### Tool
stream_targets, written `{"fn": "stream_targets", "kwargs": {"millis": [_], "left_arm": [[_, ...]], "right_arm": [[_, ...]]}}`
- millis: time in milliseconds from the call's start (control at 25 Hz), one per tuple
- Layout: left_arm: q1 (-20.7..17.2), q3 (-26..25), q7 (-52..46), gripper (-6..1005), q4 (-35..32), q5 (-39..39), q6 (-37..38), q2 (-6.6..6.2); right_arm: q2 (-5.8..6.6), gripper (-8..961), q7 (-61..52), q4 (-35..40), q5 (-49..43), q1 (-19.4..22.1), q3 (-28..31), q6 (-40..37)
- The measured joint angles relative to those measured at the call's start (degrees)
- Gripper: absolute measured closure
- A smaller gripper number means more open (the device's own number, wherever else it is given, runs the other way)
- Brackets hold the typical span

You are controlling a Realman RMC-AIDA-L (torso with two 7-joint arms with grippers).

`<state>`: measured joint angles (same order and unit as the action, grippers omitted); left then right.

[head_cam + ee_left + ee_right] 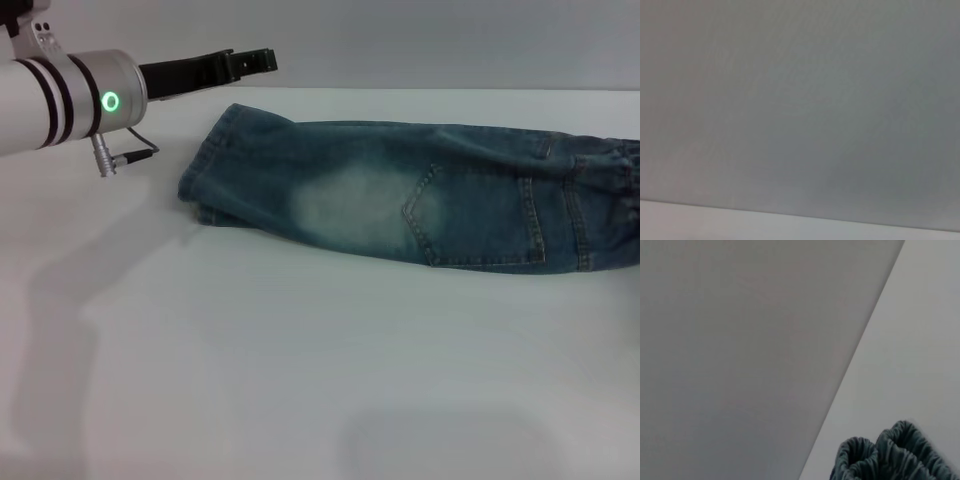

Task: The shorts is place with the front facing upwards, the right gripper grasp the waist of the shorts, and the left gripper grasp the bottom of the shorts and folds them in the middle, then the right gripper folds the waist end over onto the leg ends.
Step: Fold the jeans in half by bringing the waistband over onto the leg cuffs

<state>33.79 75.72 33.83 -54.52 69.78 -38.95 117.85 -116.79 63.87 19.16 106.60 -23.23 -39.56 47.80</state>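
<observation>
Shorts [420, 205] lie flat on the white surface [300, 380], already doubled lengthwise along the middle, one leg stacked on the other. Leg ends [205, 180] point to the robot's left, gathered waist [625, 205] runs off the right edge of the head view. One pale faded patch and a stitched pocket face up.

Left tool [250, 62] hovers above the surface just beyond the leg ends, not touching the denim, holding nothing; can't tell whether its fingers are parted or closed. Green ring lit on the arm.

Right tool isn't visible in any view. Right wrist view catches only the puckered waistband [890, 455] at the frame edge, on the surface.
</observation>
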Motion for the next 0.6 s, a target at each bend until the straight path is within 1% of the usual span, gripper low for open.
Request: {"fn": "stream_targets", "kwargs": {"millis": [280, 360, 400, 440, 600], "left_arm": [[0.15, -0.58, 0.81, 134, 0.32, 0.00, 0.04, 0.05], [0.15, -0.59, 1.24, 134, 0.39, 0.00, 0.11, 0.10], [0.15, -0.57, 1.88, 134, 0.52, 0.00, 0.19, 0.19], [0.15, -0.57, 1.88, 134, 0.52, 0.00, 0.19, 0.19], [-0.08, 0.01, 3.23, 134, 0.80, 0.13, 0.83, 0.45]], "right_arm": [[-0.06, 950, 0.21, 0.11, 0.00, 0.15, 0.01, -0.32], [-0.15, 950, 0.22, 0.32, -0.04, 0.39, 0.01, -0.30], [-0.49, 950, 0.22, 1.47, -0.08, 0.84, 0.01, 0.45], [-0.49, 950, 0.22, 1.47, -0.08, 0.84, 0.01, 0.45], [-1.67, 950, -0.11, 5.59, -0.09, 2.08, -0.10, 3.37]]}}
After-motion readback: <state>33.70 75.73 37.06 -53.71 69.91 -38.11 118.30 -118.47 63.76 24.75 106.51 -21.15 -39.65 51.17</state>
